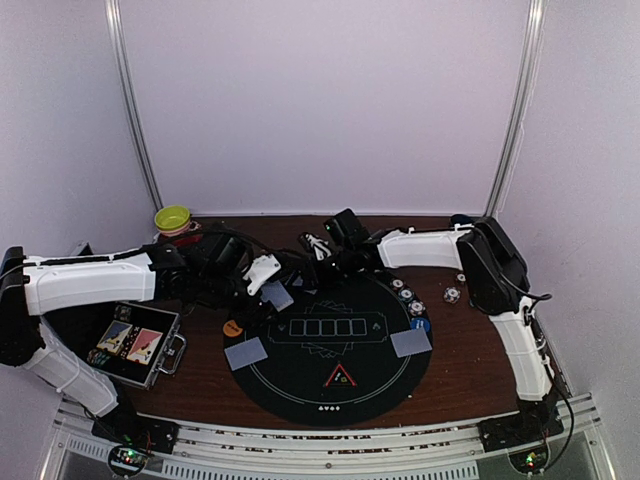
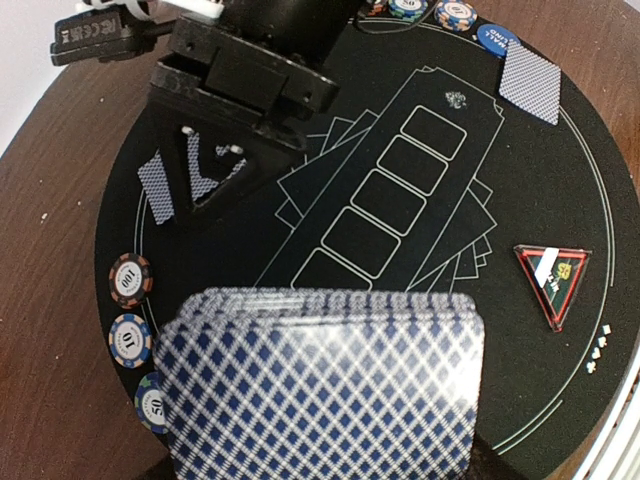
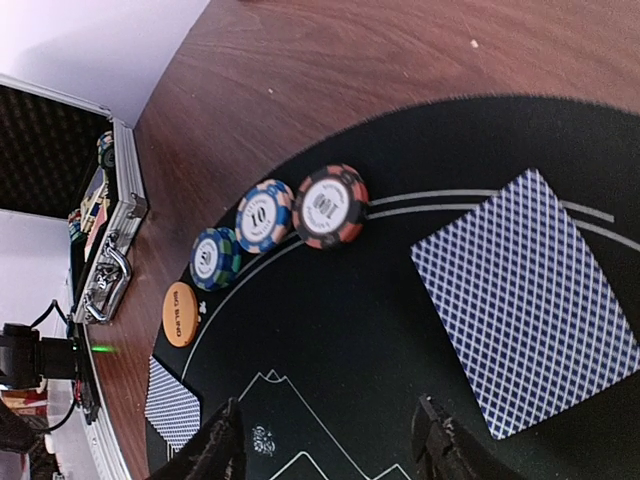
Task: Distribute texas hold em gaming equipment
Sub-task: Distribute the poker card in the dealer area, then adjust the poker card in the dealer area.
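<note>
Looking down from the overhead camera, I see a round black felt mat (image 1: 380, 385) on a brown wooden counter (image 1: 470, 380), with both arms reaching in over its far half. My left gripper (image 1: 270, 287) is clenched on a fanned stack of grey-blue diamond-backed playing cards (image 2: 325, 390), held just above the mat's left side and filling the foreground of its wrist view. My right gripper (image 3: 328, 440) hangs close by, its jaws spread with nothing between them in its own view. A near-left card (image 1: 246, 352) and a near-right card (image 1: 411, 342) lie face down on the mat. A third card (image 2: 155, 185) shows beneath the right gripper, though I cannot tell whether it rests on the felt. Three round edge-striped poker chips (image 3: 264, 215) sit in a row at the mat's left rim beside an orange disc button (image 3: 181, 314). A blue disc button (image 1: 420, 323) sits at the right rim, and a red triangle marker (image 1: 340, 377) lies on the near side. I judge the step in hand to be dealing from the stack. To do it well, I would hold the left grip level and steady and close the right jaws on one edge of the top card only. I would then lift that card clear before swinging it, passing above the chips.
</note>
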`<state>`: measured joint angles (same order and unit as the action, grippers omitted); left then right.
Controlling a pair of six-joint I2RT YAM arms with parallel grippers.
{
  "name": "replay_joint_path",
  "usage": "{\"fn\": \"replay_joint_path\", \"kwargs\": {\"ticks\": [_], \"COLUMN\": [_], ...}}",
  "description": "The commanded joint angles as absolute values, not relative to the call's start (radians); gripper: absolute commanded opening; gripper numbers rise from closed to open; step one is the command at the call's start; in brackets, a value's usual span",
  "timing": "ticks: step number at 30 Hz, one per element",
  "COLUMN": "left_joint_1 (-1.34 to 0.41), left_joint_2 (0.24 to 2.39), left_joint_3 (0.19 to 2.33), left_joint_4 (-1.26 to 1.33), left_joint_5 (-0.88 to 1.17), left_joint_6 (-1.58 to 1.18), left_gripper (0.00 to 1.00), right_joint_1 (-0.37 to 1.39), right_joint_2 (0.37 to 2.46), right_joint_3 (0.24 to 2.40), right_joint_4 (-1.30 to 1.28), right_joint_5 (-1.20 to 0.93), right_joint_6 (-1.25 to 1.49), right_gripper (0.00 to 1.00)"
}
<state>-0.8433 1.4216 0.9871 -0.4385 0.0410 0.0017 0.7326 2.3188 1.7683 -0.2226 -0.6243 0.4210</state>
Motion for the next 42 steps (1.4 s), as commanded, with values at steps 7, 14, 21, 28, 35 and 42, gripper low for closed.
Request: {"fn": "replay_joint_path", "kwargs": {"ticks": [7,14,21,28,35,42], "left_joint_1": [-0.836,-0.837,-0.836,-0.836,-0.836,-0.838], "left_joint_2": [1.401,1.398,1.397,1.396,1.394,1.394], "left_joint_3": [0.991,0.991,0.990,0.989,0.989,0.989], "left_joint_4": [-0.401,-0.401,-0.401,-0.401,-0.402,-0.401], "left_joint_5": [0.039,0.038,0.038,0.040,0.040,0.042], "left_joint_6": [0.008,0.007,0.006,0.008,0.008,0.008], "left_gripper": [0.64,0.64,0.64,0.64,0.64,0.64], "right_joint_1": [0.747,0.768,0.780,0.795,0.796,0.796], "right_joint_2": [2.421,2.473,2.516,2.537,2.553,2.567], "right_joint_3": [1.924,1.984,2.028,2.078,2.105,2.129], "right_joint_4": [-0.315,-0.342,-0.362,-0.391,-0.414,-0.413], "right_joint_5": [-0.571,-0.566,-0.523,-0.480,-0.342,-0.309], "right_joint_6": [0.337,0.319,0.308,0.283,0.245,0.247], "right_gripper": [0.61,0.61,0.61,0.61,0.62,0.63]}}
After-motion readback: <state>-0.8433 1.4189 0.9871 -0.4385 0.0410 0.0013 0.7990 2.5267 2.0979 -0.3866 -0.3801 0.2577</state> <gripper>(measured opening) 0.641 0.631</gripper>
